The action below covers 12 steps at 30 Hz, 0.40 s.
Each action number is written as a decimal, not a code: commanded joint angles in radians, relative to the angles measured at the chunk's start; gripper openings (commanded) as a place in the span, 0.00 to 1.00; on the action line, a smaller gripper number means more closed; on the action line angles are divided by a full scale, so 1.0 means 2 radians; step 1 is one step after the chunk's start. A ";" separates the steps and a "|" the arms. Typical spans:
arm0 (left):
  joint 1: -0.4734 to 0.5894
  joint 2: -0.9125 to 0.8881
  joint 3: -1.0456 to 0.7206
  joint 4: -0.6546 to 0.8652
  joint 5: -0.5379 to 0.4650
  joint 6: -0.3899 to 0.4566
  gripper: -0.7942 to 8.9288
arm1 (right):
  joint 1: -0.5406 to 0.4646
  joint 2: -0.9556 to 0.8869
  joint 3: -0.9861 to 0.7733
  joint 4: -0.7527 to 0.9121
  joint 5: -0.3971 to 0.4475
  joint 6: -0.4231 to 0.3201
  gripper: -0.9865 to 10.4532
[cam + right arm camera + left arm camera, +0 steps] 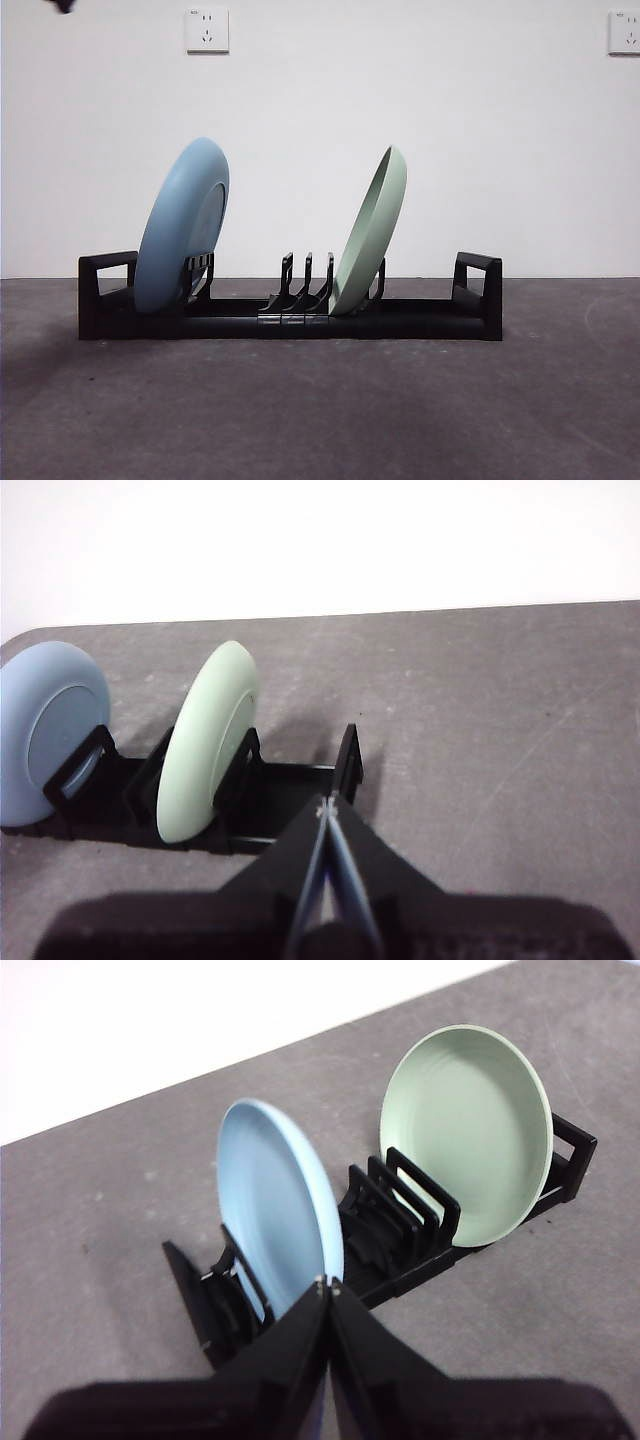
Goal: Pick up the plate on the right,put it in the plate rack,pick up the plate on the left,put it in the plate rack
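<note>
A long, low black plastic plate rack with curved upright dividers and a squared loop handle at each end sits across the middle of the front view, on a dark grey, slightly mottled counter. Behind it is a plain white wall.

Towards the left of the frame, a round pale blue plate stands on edge in the rack, just inside the left handle. It leans to the right, its top well past its foot. Right of centre, a round pale green plate also stands on edge between dividers, leaning right at a similar angle. Three empty dividers show between the two plates, and the plates are well apart.

Two white wall sockets are mounted on the wall, one at upper left of centre and one at the upper right edge. A small black tip shows at the top left corner; which arm it belongs to cannot be told.

In the left wrist view, the left gripper hangs above the counter, its fingers clenched together with nothing between them, and both plates in the rack beyond. In the right wrist view, the right gripper is likewise clenched on nothing, near the rack's end handle by the green plate.
</note>
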 commanded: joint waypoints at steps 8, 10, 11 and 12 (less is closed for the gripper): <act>0.002 -0.075 -0.051 0.009 -0.011 -0.013 0.08 | 0.001 0.002 -0.016 -0.001 0.026 0.071 0.09; 0.002 -0.072 -0.051 0.007 -0.011 -0.013 0.08 | 0.001 0.004 -0.016 -0.002 0.026 0.072 0.09; 0.002 -0.067 -0.051 0.007 -0.011 -0.013 0.08 | 0.001 0.005 -0.016 -0.002 0.025 0.072 0.09; 0.002 -0.064 -0.051 0.006 -0.011 -0.013 0.08 | 0.001 0.006 -0.016 -0.002 0.025 0.072 0.09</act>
